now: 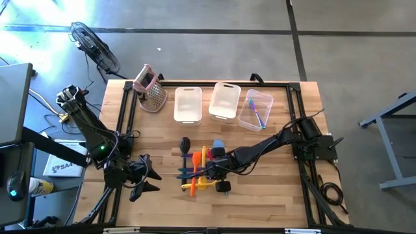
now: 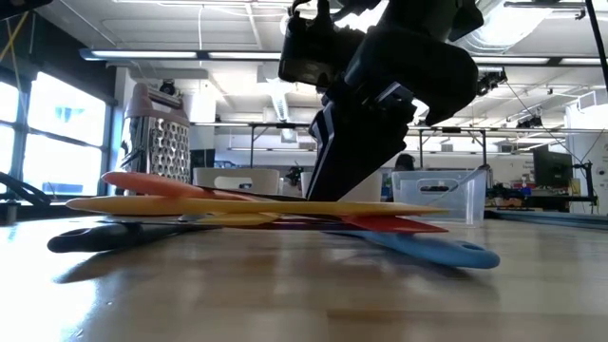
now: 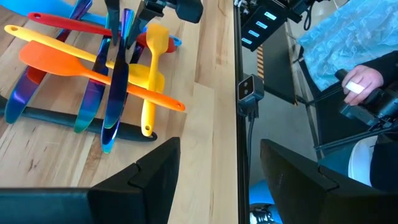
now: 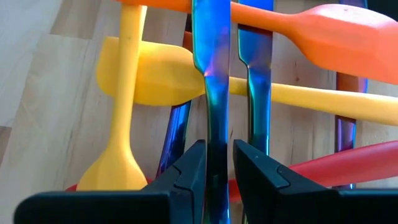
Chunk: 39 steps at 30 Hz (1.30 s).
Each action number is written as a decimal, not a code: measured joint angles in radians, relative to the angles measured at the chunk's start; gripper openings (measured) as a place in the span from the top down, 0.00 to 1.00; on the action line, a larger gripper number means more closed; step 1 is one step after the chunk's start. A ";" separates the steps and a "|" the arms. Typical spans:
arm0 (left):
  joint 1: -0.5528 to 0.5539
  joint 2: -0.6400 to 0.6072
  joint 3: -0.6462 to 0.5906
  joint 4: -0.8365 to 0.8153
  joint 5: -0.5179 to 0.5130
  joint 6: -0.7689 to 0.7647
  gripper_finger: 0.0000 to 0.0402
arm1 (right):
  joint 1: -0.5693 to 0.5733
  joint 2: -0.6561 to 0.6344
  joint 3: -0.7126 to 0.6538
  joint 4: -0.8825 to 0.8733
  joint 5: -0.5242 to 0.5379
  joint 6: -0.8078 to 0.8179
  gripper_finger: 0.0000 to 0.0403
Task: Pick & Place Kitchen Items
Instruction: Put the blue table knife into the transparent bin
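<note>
Utensils (image 1: 198, 170) lie heaped before three bins (image 1: 188, 104).

we see two dark, almost black arms made of thick tube parts with round joints; the left arm (image 1: 91, 133) has a small green light and thin black cables along it; the right arm (image 1: 273, 144) is black too, with a boxy base; the right gripper (image 4: 219, 180) has two flat black fingers (image 4: 186, 177) with angled tips.

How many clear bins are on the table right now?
3, in a row along the table's far edge: left bin, middle bin, and right bin, which already holds utensils. None seems hidden.
</note>
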 joint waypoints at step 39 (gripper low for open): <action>0.000 0.000 0.000 -0.004 0.004 0.000 0.46 | 0.010 0.042 0.000 0.053 -0.029 0.051 0.94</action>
